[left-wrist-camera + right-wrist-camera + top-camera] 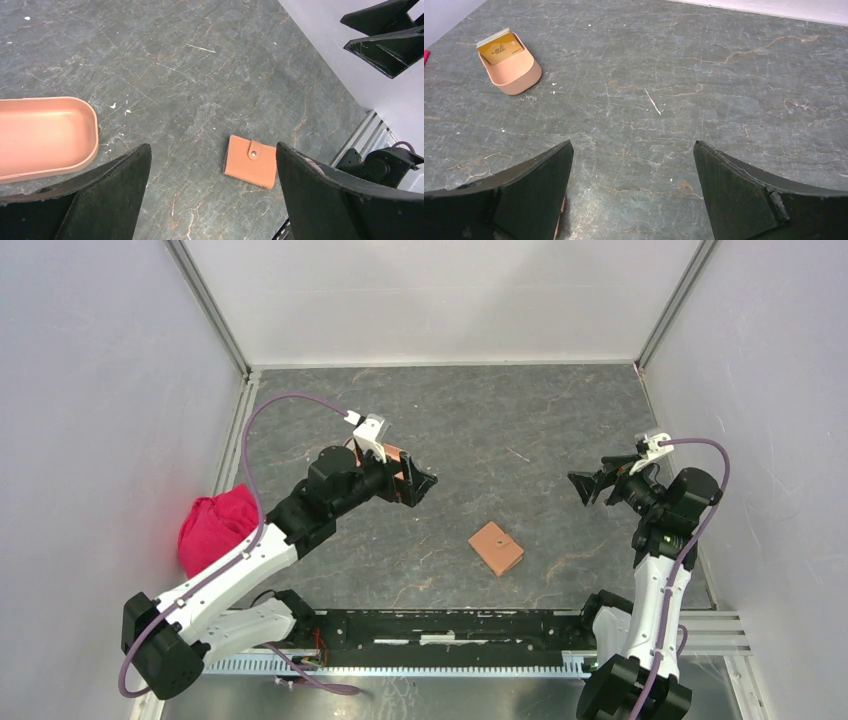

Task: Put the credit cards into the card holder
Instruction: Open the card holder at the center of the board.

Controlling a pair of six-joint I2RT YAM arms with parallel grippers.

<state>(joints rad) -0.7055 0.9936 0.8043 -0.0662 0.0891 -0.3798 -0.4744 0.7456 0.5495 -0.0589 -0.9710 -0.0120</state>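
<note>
Left claw (425,487): spread wide, with nothing between its fingers (100,200). It is raised off the table (500,420), left of centre, and points toward the middle.
Right claw (580,488): also spread wide and holding nothing. It is raised on the right side, faces the left claw, and is well apart from it.
Tray: a salmon-pink oval tray that sits flat on the table. From overhead it is mostly hidden under the left claw's wrist. In the left wrist view one rounded end (45,135) lies just beside the left finger, and that part is bare inside.
Credit cards (500,50): an orange card stands tilted at the far end of the tray, leaning on the rim. A pale edge shows just behind it. The number of cards there cannot be told.
Card holder: brown leather, closed with its snap tab up. It lies flat on the table between the two arms, nearer the bases, apart from the tray and touched by neither claw.
Red cloth (215,525): bunched at the left wall, beside the left arm.
Table: dark grey and veined like stone, with small pale specks.
</note>
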